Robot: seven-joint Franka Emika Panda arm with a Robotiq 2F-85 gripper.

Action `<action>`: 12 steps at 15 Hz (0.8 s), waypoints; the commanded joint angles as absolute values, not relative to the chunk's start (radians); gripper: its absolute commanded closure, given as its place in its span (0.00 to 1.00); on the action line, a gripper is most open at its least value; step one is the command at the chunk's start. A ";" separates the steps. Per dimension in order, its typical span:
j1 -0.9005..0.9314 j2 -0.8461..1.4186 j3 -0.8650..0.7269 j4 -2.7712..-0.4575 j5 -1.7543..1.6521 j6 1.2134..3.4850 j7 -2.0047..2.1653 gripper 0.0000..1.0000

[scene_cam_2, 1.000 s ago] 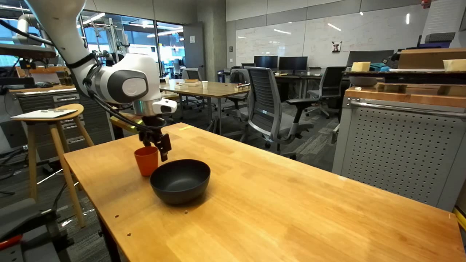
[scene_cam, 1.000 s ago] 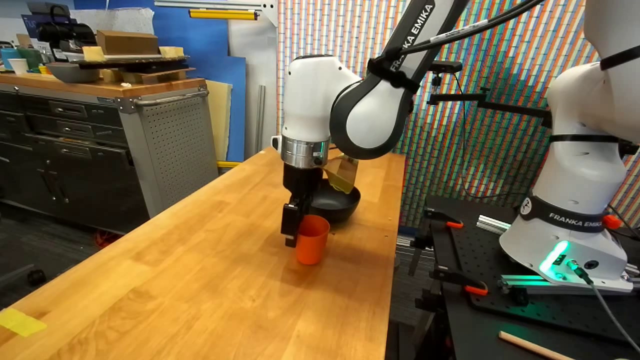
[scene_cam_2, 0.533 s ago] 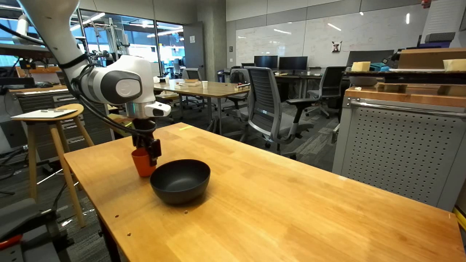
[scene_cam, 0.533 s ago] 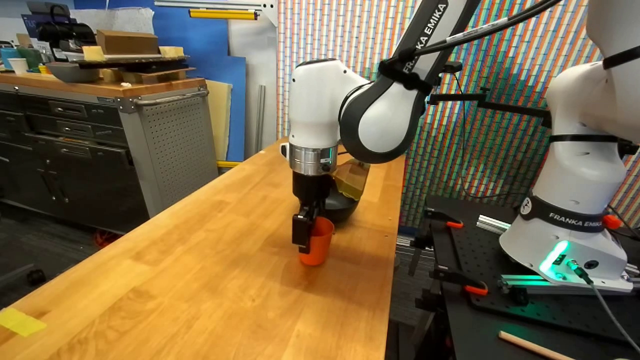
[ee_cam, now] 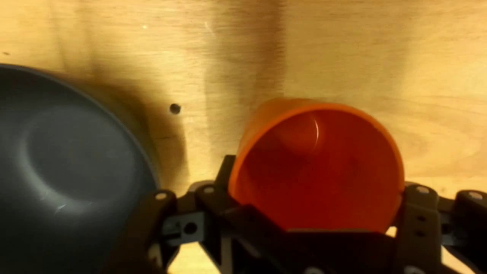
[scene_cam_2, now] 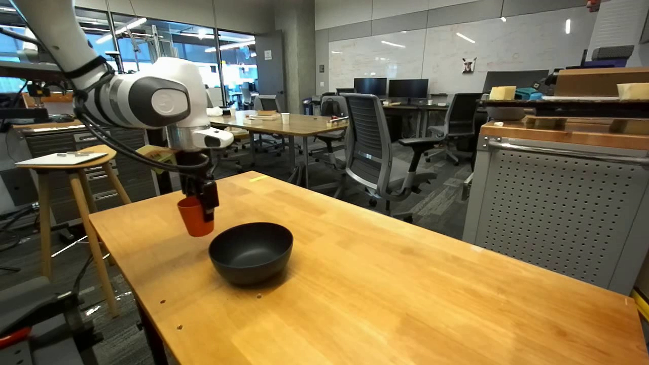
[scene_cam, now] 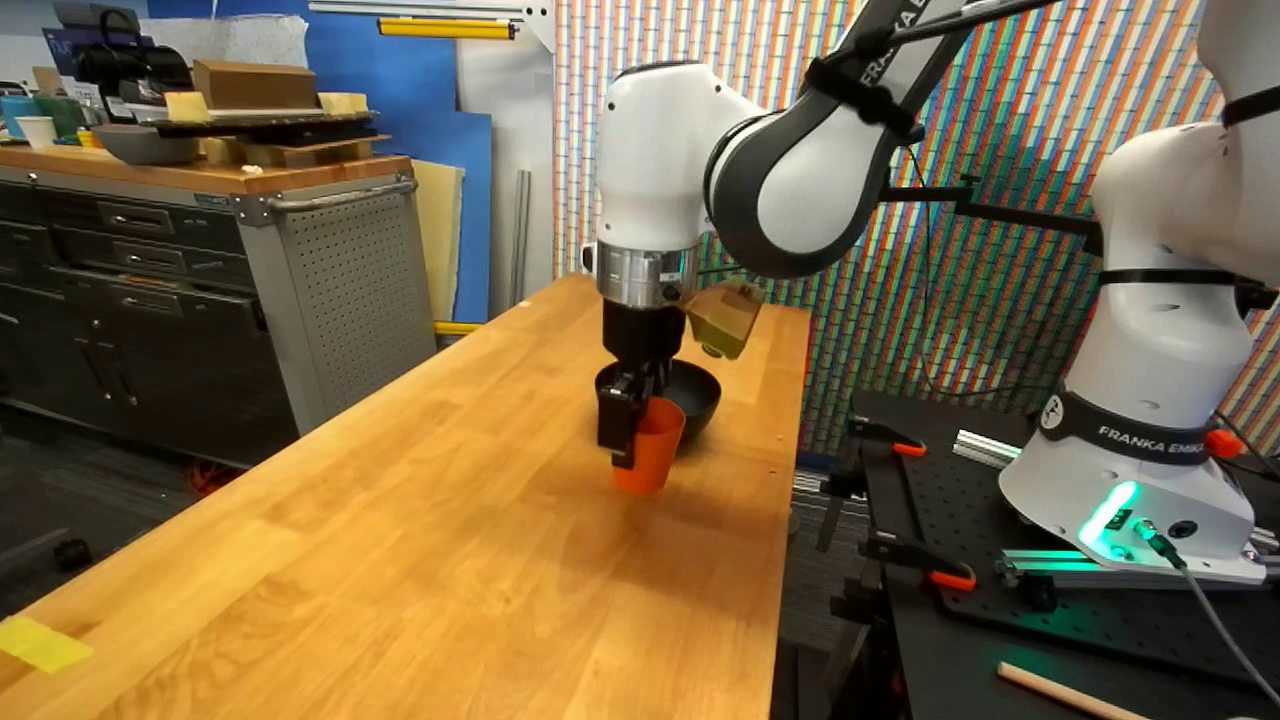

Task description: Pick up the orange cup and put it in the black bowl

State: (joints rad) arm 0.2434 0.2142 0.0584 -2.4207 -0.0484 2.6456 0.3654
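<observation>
Fingers (scene_cam_2: 208,203) of the black two-fingered tool (ee_cam: 317,186) pinch the orange-red, tapered plastic cup (scene_cam: 657,445) by its outer walls, one on each side. The cup hangs clear of the light wooden desk (scene_cam: 450,560), nearer its robot-side long edge, mouth up but leaning toward that edge. Apart from it, farther from the short edge whose corner bears yellow tape (scene_cam_2: 258,178), the shallow, round black bowl (scene_cam_2: 251,254) stands on the desk, opening upward.

Gripping from outside probably suits this cup: it fits between the fingers, and its base is left free for setting down. The hold is off-centre, with much of the mouth jutting toward the robot-side edge, which may explain the lean. The bowl, wider than the cup, seems set close by for a short carry.

The white, jointed robot arm (scene_cam: 810,190) reaches in over the robot-side edge, forearm sloping down, wrist upright, so the tool points straight down. I judge the pick done and the placing not yet done; more height is likely needed next.
</observation>
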 commanded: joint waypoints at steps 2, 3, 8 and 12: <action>0.223 -0.050 0.002 -2.519 -0.264 2.571 0.546 0.48; 0.197 -0.088 0.005 -2.525 -0.313 2.557 0.580 0.48; 0.057 -0.153 0.035 -2.516 -0.398 2.541 0.632 0.48; 0.008 -0.068 0.017 -2.503 -0.312 2.594 0.565 0.48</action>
State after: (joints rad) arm 0.0436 -0.1241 0.0134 -2.5121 -0.3683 2.5549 0.6038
